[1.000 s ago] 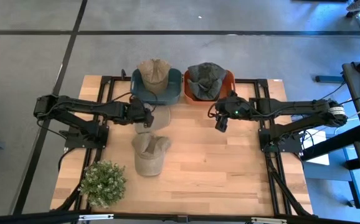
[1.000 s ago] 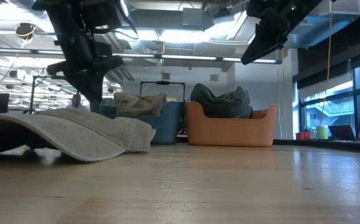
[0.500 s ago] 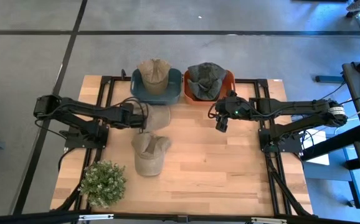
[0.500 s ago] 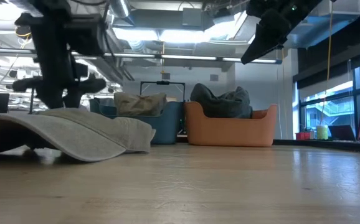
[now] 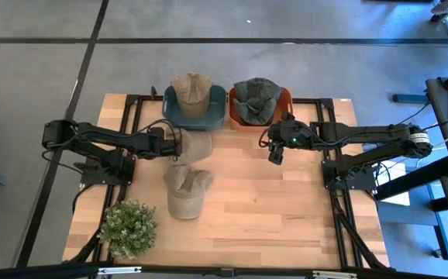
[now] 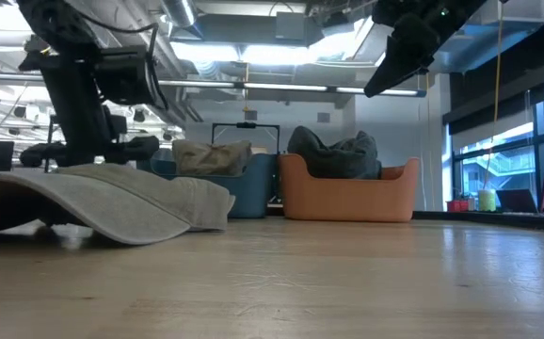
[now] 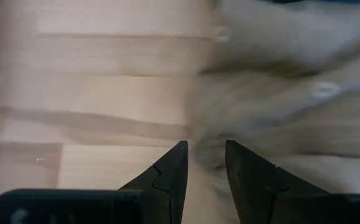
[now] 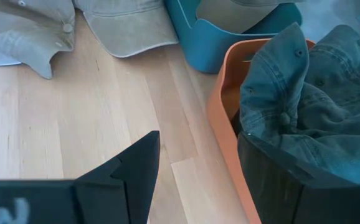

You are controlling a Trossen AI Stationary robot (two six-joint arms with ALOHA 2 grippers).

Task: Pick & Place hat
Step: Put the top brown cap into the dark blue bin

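At about eleven o'clock from the middle of the surface (image 5: 286, 209), our left tool (image 5: 171, 144) is low over a beige hat (image 5: 194, 143) that lies flat just in front of the blue bin (image 5: 218, 99). To do this step well, we think the fingers must close on only one fold of cloth near the edge of the hat, deep enough that it does not slip out, and then rise straight, so the soft cloth does not drag on the wood or catch the bin wall. In the left wrist view the tool (image 7: 205, 163) has only a narrow gap between its two dark fingers (image 7: 169, 180), and the hat cloth (image 7: 279, 93) is directly ahead of the tips; we cannot tell if cloth is already pinched there.

A second beige hat (image 5: 185, 192) lies at about nine o'clock, close to the tool. Our right tool (image 5: 275, 151) waits near one o'clock, in front of the orange bin (image 5: 284, 99), with its fingers spread wide and nothing between them.
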